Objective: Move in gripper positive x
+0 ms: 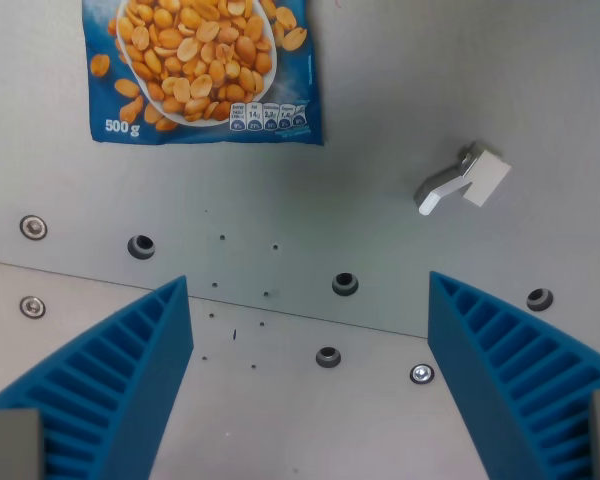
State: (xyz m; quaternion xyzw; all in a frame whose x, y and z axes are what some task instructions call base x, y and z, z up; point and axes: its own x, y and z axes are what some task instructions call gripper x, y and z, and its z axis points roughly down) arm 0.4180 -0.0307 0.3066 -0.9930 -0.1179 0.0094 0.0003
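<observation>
My gripper point(310, 290) looks down on a grey metal table point(400, 100). Its two blue ribbed fingers show at the bottom, one at the wrist view's left point(120, 380) and one at the wrist view's right point(510, 370). They stand wide apart with nothing between them, so the gripper is open and empty. A blue bag of peanuts point(202, 65) marked 500 g lies flat at the top left, well beyond the fingertips.
A small white and grey plastic piece point(463, 178) lies on the table at the upper right. Several bolt holes point(345, 284) and screws point(32, 227) dot the plate, and a seam point(280, 317) between two plates runs across the view.
</observation>
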